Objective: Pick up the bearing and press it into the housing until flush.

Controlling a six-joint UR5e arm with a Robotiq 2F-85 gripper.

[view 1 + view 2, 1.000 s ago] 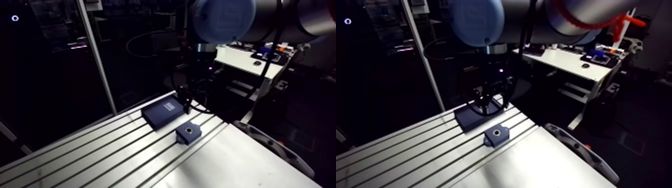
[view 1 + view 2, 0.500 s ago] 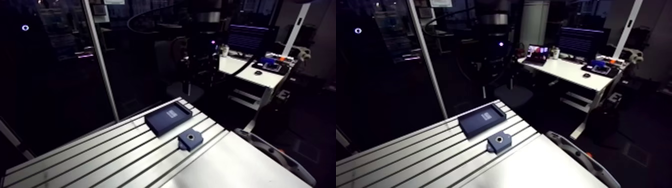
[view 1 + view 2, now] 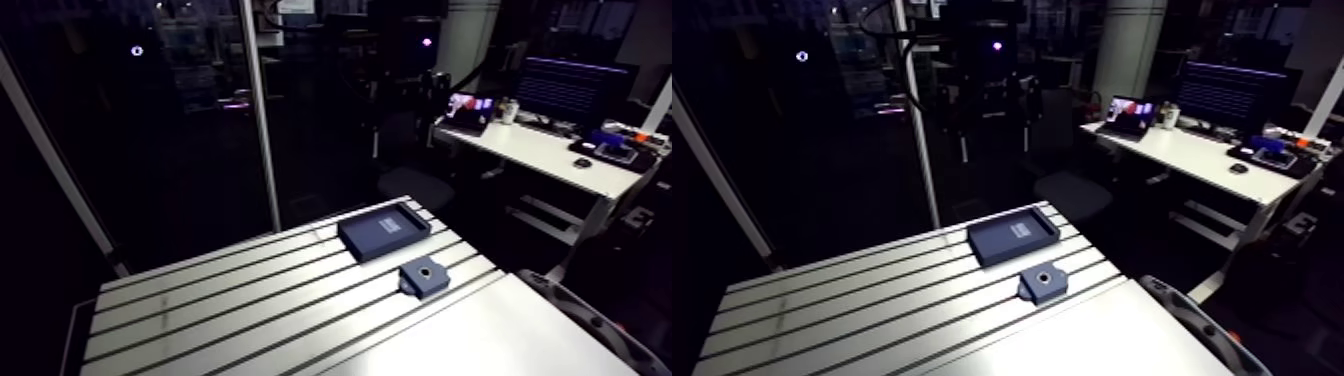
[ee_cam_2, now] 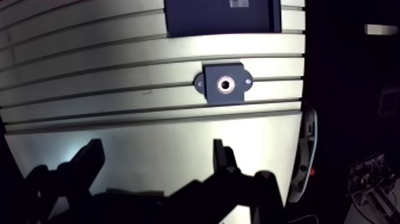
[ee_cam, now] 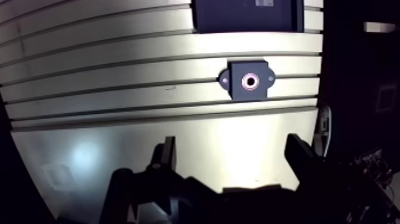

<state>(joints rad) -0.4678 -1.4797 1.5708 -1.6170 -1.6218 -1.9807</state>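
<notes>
End effector (image 5: 233,156) is hovering over the smooth part of the counter (image 5: 196,134), its two fingers (image 5: 168,156) standing wide apart and gripping nothing. Housing (image 5: 234,89) is lying flat on the slotted part of the counter, ahead of the end effector and well apart from it, with a pale ring (image 5: 248,80) sitting in its centre bore around a dark hole; cannot tell if that ring is the bearing. A dark flat box (image 5: 247,15) is lying just beyond the housing, near it but not touching, and in the arm view both are sitting near one end of the counter.
</notes>
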